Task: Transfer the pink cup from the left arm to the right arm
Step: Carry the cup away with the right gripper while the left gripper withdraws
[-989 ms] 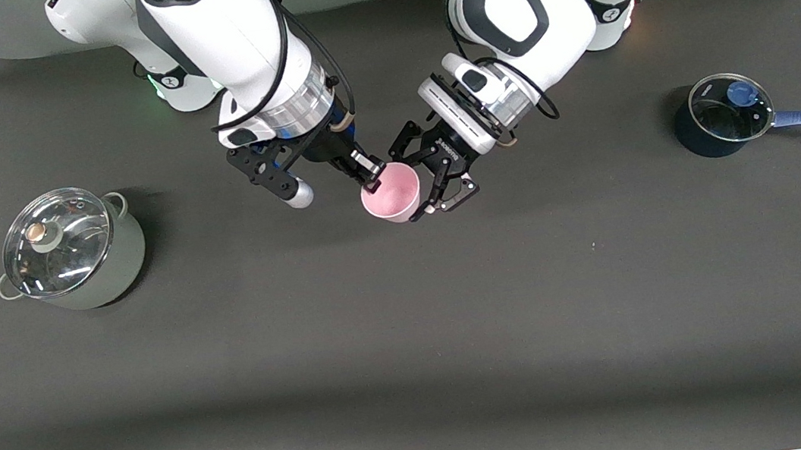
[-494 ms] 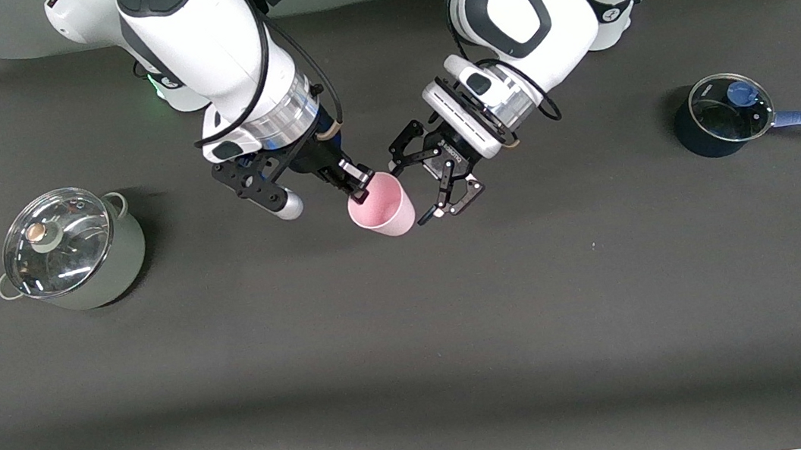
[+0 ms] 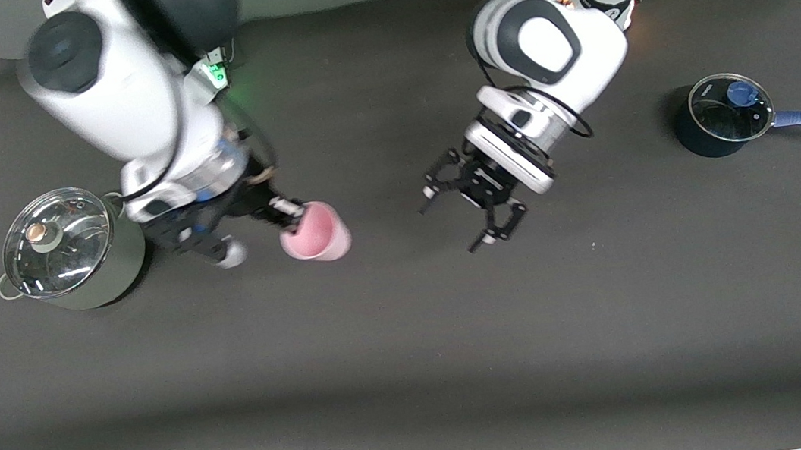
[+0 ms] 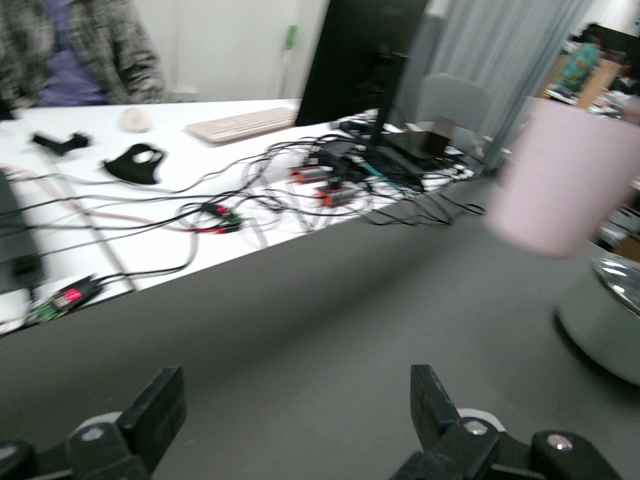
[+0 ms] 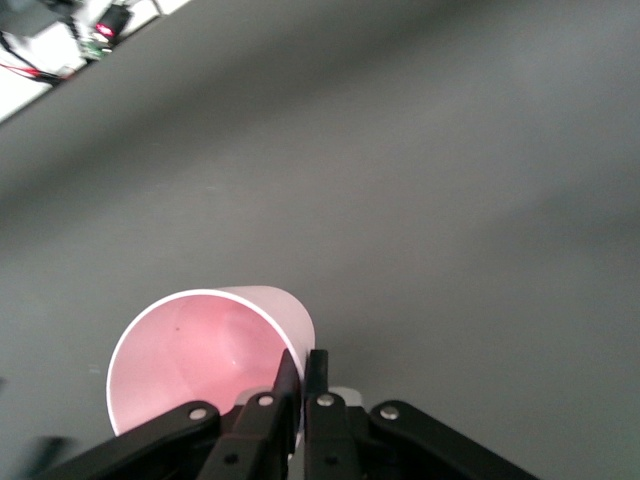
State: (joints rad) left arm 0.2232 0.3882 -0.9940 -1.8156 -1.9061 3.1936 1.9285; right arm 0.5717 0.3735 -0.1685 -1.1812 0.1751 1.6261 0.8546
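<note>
Aloft, right gripper pinching pink cup rim, left gripper spread, empty

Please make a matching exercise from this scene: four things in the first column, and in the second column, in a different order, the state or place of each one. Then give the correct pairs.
Things:
1. pink cup
2. left gripper
3. grey-green pot
4. blue saucepan

States or places:
A. stands at the left arm's end of the table, glass lid on
B. jaws open, holding nothing, over the bare table
C. held by its rim in the shut right gripper, up in the air
D. stands at the right arm's end of the table, glass lid on

Pairs: 1-C, 2-B, 3-D, 4-A
</note>
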